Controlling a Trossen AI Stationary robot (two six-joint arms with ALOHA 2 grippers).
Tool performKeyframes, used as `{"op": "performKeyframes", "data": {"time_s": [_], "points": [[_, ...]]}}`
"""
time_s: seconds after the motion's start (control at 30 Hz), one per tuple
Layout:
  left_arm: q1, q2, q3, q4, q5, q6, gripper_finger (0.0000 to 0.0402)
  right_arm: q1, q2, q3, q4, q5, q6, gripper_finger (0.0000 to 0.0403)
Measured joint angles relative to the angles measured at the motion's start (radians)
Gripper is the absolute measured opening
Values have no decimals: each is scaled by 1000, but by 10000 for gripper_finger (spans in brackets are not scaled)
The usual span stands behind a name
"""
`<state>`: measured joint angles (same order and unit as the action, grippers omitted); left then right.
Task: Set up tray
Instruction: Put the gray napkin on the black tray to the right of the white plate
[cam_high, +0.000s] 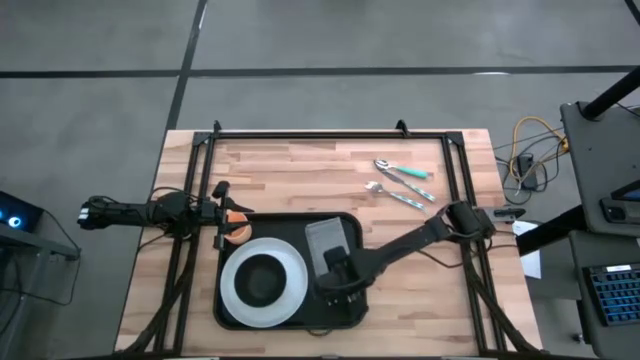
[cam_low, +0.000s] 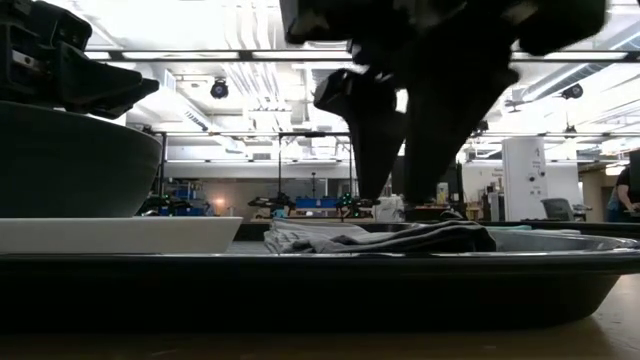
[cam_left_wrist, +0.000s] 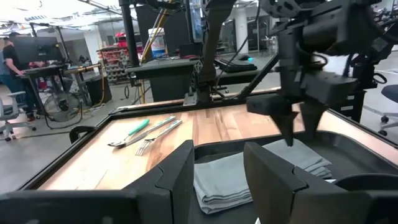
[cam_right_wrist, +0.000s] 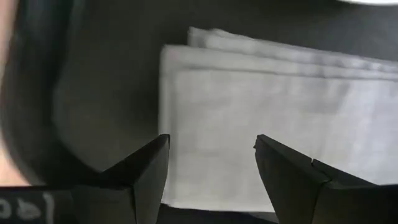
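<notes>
While the left end effector (cam_high: 222, 214) waits half-open beside the tray (cam_high: 232, 312), the right end effector (cam_right_wrist: 211, 163) hangs open over the folded cloth (cam_right_wrist: 267, 118)

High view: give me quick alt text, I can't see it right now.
The right gripper, open, hangs over the folded grey cloth on the black tray, beside a white plate holding a dark bowl. The left gripper waits at the tray's edge; a spoon and fork lie on the table.

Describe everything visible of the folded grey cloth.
The folded grey cloth is a soft fabric rectangle in several layers, its edges stacked and slightly rumpled. It lies flat in the right half of the black tray, beside the white plate. The right gripper hangs open just above it; contact cannot be told.
</notes>
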<state>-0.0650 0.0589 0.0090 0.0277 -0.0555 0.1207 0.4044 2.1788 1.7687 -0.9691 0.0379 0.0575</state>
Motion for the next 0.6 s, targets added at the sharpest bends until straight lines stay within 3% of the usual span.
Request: {"op": "performKeyframes", "data": {"time_s": [0.6], "points": [[0, 0, 0, -1, 0, 0, 122, 71, -1, -161, 184, 170, 101, 226]]}}
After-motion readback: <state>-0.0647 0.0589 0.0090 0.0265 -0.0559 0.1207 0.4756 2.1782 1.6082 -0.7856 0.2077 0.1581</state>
